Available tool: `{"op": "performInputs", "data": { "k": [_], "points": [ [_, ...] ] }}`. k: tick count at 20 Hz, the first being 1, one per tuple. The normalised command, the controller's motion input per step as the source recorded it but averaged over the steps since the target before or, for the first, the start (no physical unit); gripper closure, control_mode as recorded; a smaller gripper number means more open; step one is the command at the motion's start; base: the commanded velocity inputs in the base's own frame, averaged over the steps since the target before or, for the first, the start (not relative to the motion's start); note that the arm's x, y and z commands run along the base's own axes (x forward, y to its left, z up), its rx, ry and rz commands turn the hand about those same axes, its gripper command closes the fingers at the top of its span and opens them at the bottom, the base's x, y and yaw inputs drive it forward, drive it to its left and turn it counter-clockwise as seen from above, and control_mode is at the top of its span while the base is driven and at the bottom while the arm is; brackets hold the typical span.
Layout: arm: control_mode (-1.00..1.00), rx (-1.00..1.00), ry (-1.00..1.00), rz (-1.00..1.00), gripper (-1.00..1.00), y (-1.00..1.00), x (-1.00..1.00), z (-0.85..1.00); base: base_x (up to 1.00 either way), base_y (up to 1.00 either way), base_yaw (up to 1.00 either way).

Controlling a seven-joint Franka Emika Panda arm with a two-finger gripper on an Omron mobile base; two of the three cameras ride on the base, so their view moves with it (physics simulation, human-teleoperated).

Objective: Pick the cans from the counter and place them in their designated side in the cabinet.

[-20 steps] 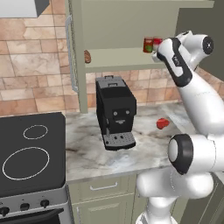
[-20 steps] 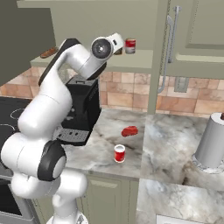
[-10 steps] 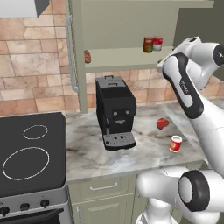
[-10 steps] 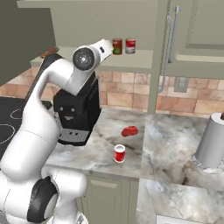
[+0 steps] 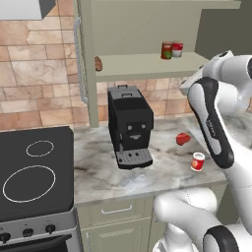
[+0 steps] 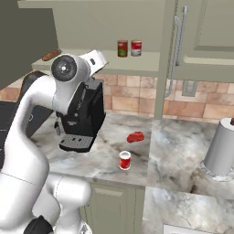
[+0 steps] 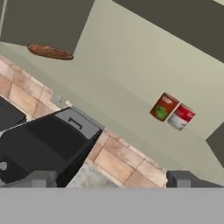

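Two cans already on the cabinet shelf [image 5: 147, 66]: dark can w/ red-green label [image 7: 164, 106] and red can w/ white band [image 7: 181, 117], upright, side by side, nearly touching. One more red-and-white can [image 5: 198, 161] is left on the marbled counter [image 5: 98, 172], upright, near the front edge, just beside a small red lumpy thing [image 5: 182, 139].

Gripper [image 7: 112, 178]: in the hand view the two fingertips [image 7: 41, 178] sit far apart w/ nothing between them, so spread and empty.

Key relation for next move: the hand is up at shelf height, pointing toward the cabinet and the black coffee machine [image 5: 129, 125]; the counter can lies well below the fingers and back toward the robot's side, not in line w/ them at all. Its long axis is vertical, so a grasp from the side or from above both look workable, judging by the clear space around it. The shelf cans are ahead of the fingers, up and to the right in the hand view, well apart from them.

Judgement: arm must swing down and away from the shelf; the lumpy red thing beside the can is the nearest obstacle, and the paper towel roll [image 6: 220, 148] is well clear
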Motion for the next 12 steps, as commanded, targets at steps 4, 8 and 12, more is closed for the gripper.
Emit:
{"op": "performInputs", "data": {
  "k": [4,8,12],
  "points": [
    [-1.0,0.0,0.07,-0.05,-1.0,0.02,-0.88,-0.25,0.0,0.0,0.0],
    [-1.0,-0.01,-0.01,0.0,-1.0,-0.01,-0.78,-0.49,0.0,0.0,0.0],
    [-1.0,-0.08,0.0,0.0,-1.0,0.0,-0.43,-0.51,0.0,0.0,0.0]
  ]
}}
